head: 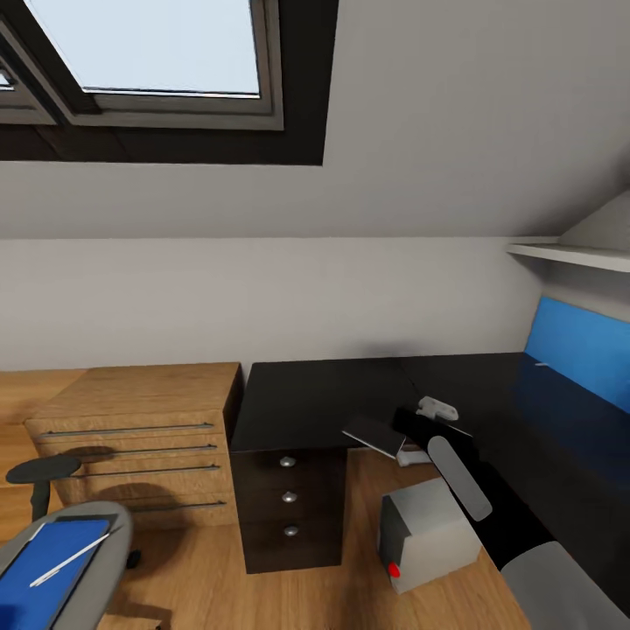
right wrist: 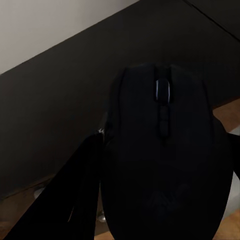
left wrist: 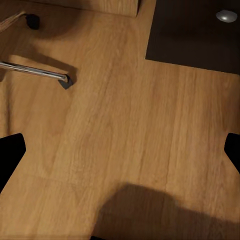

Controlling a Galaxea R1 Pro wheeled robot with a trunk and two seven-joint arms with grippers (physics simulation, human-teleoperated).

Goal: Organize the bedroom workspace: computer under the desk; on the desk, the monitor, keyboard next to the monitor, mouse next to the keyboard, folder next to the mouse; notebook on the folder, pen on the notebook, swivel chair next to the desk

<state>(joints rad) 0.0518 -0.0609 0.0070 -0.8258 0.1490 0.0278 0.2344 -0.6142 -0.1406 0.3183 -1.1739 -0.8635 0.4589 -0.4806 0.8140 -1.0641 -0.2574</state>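
Note:
A dark oval mouse [right wrist: 165,165] sits close up between the jaws of my right gripper [head: 385,437], which is shut on it just above the front edge of the black desk [head: 315,402]. One black finger [right wrist: 70,200] shows on each side of the mouse. The grey computer [head: 433,525] with its red button stands on the floor beside the desk drawers. The swivel chair [head: 109,547] is at the lower left, carrying the blue folder [head: 44,577] with the pale pen [head: 70,560] lying across it. My left gripper [left wrist: 120,150] hangs open over the wooden floor, near a chrome leg [left wrist: 35,71] of the chair base.
A light wooden drawer cabinet [head: 140,420] stands left of the desk. The desk's black drawers [head: 289,499] have round silver knobs [left wrist: 226,16]. A blue panel [head: 577,350] and a white shelf [head: 569,254] are on the right wall. A skylight [head: 157,52] is overhead.

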